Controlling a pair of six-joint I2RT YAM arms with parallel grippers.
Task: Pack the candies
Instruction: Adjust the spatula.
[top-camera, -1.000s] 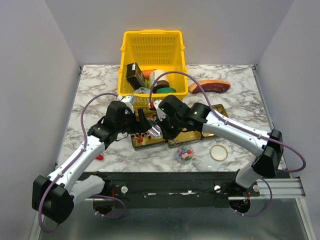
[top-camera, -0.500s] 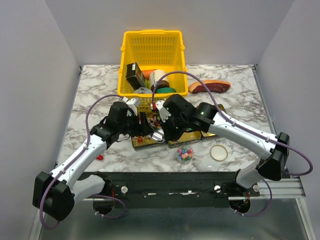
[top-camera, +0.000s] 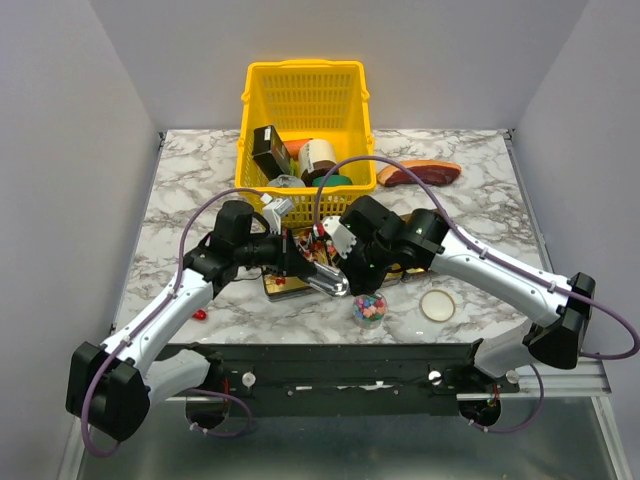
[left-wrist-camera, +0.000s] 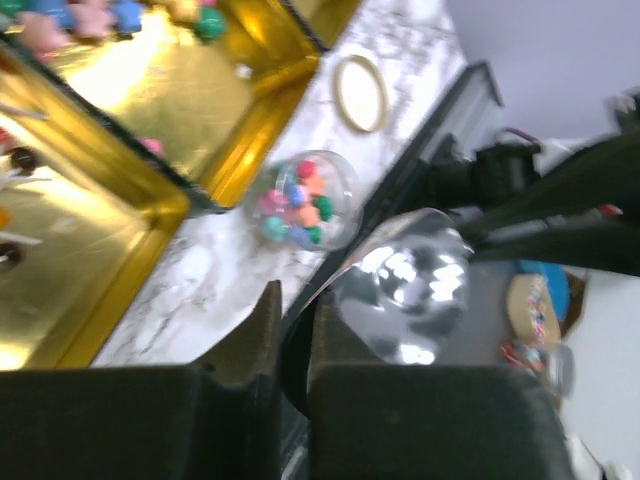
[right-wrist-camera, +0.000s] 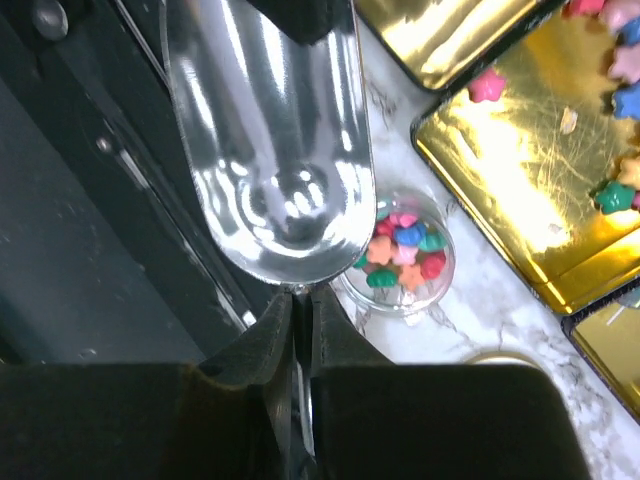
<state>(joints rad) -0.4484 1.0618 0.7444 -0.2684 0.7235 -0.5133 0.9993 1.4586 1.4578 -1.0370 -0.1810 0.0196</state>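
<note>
My right gripper (right-wrist-camera: 302, 300) is pinched tight on the scoop's (right-wrist-camera: 270, 150) thin end, and my left gripper (left-wrist-camera: 295, 300) is nearly closed on its other end. Just beside the scoop, a clear cup (right-wrist-camera: 447, 262) holds candies (right-wrist-camera: 400, 248). More lie in the gold trays (right-wrist-camera: 500, 150).

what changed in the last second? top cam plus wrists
The left hand closed, apparently on the scoop, which the right hand also pinches. The scoop shifted toward the near edge, closer to the candy jar, and the right elbow swung outward. The basket, gold trays and candy jar stayed put.
</note>
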